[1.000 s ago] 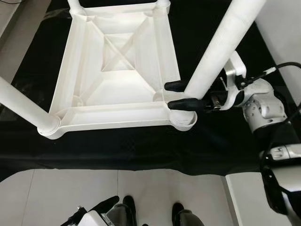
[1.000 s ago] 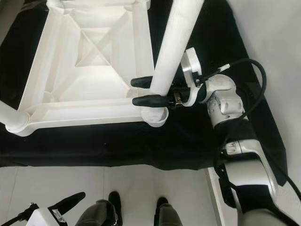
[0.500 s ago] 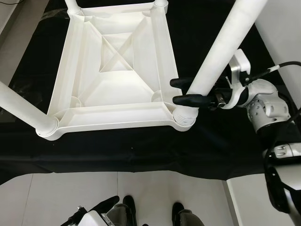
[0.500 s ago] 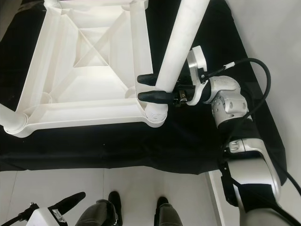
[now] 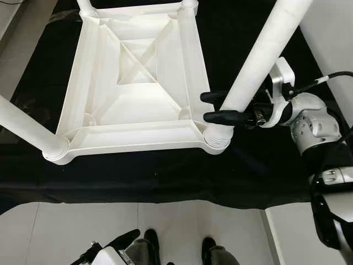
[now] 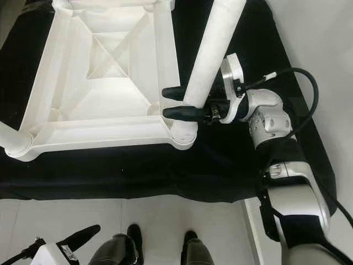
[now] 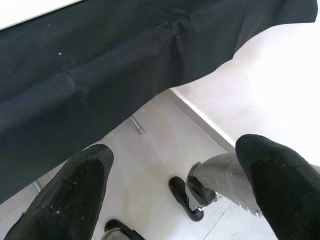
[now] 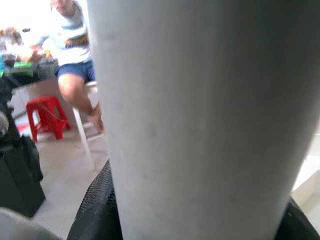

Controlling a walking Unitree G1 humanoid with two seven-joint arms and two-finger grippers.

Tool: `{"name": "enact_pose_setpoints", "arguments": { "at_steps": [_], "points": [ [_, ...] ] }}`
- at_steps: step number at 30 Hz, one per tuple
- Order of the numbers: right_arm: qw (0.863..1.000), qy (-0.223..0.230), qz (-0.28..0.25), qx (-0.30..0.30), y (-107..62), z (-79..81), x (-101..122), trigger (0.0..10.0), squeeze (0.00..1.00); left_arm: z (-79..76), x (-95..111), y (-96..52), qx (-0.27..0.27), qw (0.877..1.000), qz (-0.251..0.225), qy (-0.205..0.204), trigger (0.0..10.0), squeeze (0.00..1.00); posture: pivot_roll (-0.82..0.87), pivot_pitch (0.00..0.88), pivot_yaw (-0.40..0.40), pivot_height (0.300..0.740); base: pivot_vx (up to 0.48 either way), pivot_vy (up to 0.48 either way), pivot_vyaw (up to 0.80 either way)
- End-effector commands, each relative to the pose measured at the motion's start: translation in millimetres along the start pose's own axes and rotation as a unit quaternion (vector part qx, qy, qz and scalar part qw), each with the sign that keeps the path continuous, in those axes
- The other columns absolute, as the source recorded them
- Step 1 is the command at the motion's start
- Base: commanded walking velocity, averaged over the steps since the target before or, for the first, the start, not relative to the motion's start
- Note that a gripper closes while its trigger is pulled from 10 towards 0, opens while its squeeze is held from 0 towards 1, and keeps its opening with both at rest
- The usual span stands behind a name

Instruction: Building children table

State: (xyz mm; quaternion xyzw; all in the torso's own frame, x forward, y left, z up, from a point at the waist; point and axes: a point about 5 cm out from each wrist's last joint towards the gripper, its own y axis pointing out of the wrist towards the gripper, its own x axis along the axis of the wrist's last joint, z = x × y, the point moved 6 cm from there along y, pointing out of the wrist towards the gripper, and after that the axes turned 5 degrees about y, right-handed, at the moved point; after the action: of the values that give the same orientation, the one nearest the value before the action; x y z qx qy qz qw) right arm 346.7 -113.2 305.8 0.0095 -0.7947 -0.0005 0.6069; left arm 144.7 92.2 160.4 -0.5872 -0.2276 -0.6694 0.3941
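Since a second ago your right gripper (image 5: pixel 214 107) has nudged the white plastic cylindrical table leg (image 5: pixel 259 52) upright into the near-right corner socket of the upturned white plastic tabletop (image 5: pixel 135 77), fingers clamped around it, forearm reaching leftward.

The right end effector (image 5: pixel 219 107) is reaching leftward from a bent silver arm, its black fingers (image 5: pixel 223 117) clamping a white leg (image 5: pixel 259 55); the left end effector (image 7: pixel 170 185) is hanging idle, fingers apart.

The right gripper (image 5: pixel 215 107) clamps the table leg (image 5: pixel 259 55) at center right, blocking that corner; the upturned tabletop (image 5: pixel 138 83) leaves open black cloth (image 5: pixel 165 176) below.
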Motion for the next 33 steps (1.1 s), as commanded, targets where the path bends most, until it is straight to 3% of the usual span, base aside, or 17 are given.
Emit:
{"name": "enact_pose_setpoints", "arguments": {
  "at_steps": [1, 15, 26, 33],
  "points": [
    [0.996, 0.059, 0.065, -0.002, -5.9, 7.8, -42, 10.0, 0.0, -3.3, -3, -2.2, -0.01, 1.0, 0.009, -0.001, 10.0, 0.0, 0.15, 0.437, 0.017, 0.74, 0.0, 0.0, 0.0],
    [0.985, 0.02, 0.163, 0.052, -1.0, 29.1, -69, 10.0, 0.0, -4.5, -3, -1.1, -0.01, 1.0, 0.01, -0.002, 10.0, 0.0, 0.14, 0.425, 0.012, 0.74, 0.0, 0.0, 0.0],
    [0.988, 0.035, 0.147, 0.044, 2.7, 25.2, -65, 10.0, 0.0, -7.4, -1, -0.3, -0.011, 1.0, 0.004, -0.003, 10.0, 0.0, 0.14, 0.426, 0.01, 0.74, 0.0, 0.0, 0.0],
    [0.99, 0.067, 0.119, -0.021, 12.0, 7.9, -64, 10.0, 0.0, -2.7, -2, 1.1, -0.008, 1.0, 0.008, -0.003, 10.0, 0.0, 0.14, 0.429, 0.007, 0.74, 0.0, 0.0, 0.0]
  ]
}}
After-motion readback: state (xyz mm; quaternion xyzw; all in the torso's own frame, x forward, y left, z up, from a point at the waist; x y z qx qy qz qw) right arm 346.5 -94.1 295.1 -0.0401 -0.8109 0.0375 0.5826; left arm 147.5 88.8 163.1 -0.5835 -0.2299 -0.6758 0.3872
